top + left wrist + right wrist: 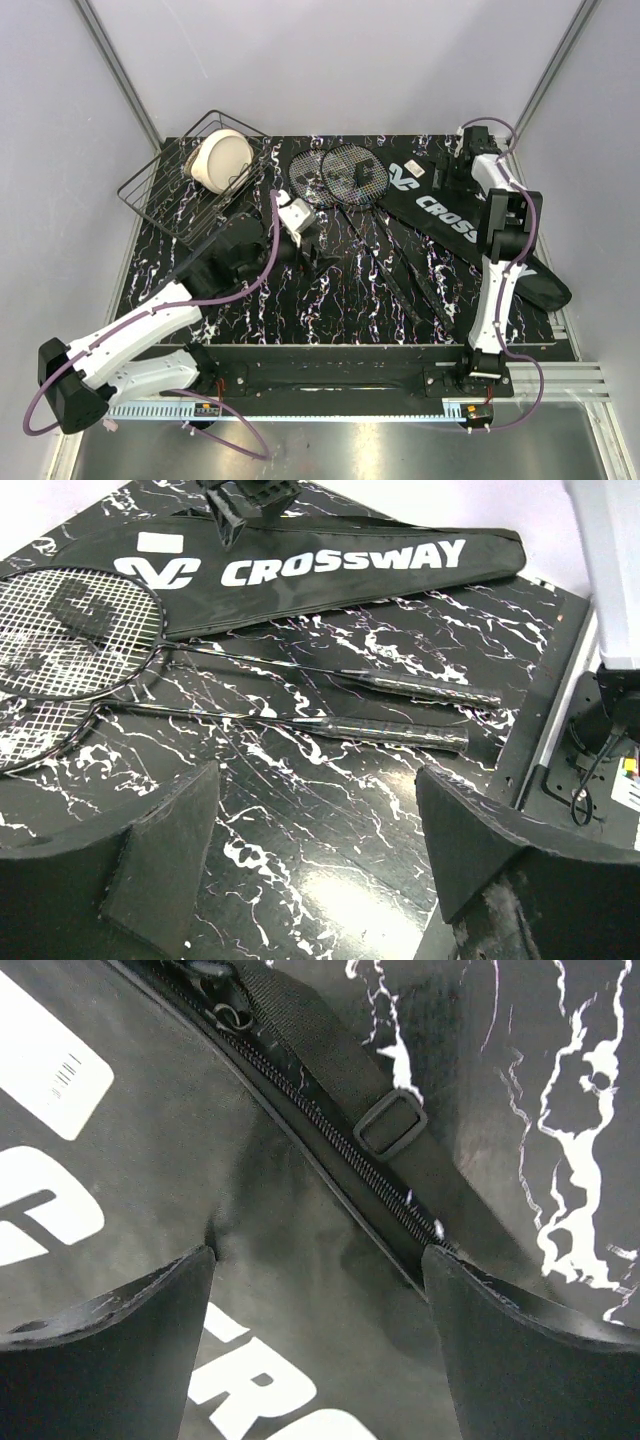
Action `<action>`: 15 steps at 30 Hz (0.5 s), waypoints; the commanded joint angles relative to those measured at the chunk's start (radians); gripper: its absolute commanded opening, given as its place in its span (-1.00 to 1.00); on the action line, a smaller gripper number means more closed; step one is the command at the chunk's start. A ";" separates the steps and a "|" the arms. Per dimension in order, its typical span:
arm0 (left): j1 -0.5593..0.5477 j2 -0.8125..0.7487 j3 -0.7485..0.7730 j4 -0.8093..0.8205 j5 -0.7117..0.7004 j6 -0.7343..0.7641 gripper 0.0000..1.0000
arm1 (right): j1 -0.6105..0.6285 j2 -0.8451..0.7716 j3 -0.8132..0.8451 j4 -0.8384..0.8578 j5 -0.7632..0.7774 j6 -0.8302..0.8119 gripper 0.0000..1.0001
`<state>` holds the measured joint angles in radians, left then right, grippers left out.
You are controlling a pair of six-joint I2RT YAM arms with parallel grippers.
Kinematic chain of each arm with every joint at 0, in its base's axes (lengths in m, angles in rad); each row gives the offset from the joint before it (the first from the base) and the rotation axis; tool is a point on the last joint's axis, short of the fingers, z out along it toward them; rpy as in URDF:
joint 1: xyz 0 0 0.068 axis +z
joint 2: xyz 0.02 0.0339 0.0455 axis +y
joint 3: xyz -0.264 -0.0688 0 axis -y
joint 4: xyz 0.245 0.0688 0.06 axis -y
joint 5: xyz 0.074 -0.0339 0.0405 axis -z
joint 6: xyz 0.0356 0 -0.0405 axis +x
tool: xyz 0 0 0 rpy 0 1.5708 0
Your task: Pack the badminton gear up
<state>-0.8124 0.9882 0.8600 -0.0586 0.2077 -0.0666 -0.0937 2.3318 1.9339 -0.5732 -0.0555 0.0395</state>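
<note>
Top view. The racket bag [440, 205] lies slantwise from the middle of the far edge toward the near right corner of the tabletop [330, 300]. The right arm [500, 260] crosses it and hides the lettering after "CROSS". The right hand [452, 168] sits at the bag's far end; its spread is unreadable here. The two rackets [352, 175] have their heads overlapping just left of the bag. Their shafts run toward the near right and are hard to follow on the marbling. The left hand [315, 250] is high over the middle, black on black, so its position is approximate. A wire basket [165, 195] in the far left corner holds a cream bowl [222, 160].

Left wrist. The left hand's fingers [150, 870] are spread wide with only bare tabletop between them. The rackets lie beyond, apart from the fingers, heads cut off at the left frame edge and grips [420, 687] side by side. The bag lies behind them.

Right wrist. The right hand's fingers [500, 1350] are spread, straddling the bag fabric and the zip [340, 1150]. The zip is closed along the visible stretch. The slider [225, 1010] is partly cut off at the top, and a strap buckle [390, 1125] lies beside the zip. The fabric seems puckered by one finger; contact is uncertain.
</note>
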 commanded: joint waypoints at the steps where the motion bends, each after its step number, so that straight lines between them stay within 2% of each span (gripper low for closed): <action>1: -0.053 0.001 0.024 0.025 -0.044 0.053 0.66 | -0.005 0.030 0.083 -0.050 -0.030 -0.162 0.81; 9: -0.071 0.023 0.024 0.020 -0.054 0.060 0.68 | -0.005 0.070 0.065 -0.060 0.023 -0.256 0.82; 13: -0.071 0.039 0.024 0.017 -0.062 0.060 0.68 | -0.005 0.116 0.115 -0.134 0.022 -0.273 0.84; 15: -0.071 0.046 0.022 0.017 -0.064 0.059 0.68 | -0.005 0.139 0.167 -0.171 -0.004 -0.273 0.72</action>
<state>-0.8818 1.0210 0.8600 -0.0769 0.1677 -0.0223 -0.0937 2.4065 2.0243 -0.6422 -0.0483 -0.1894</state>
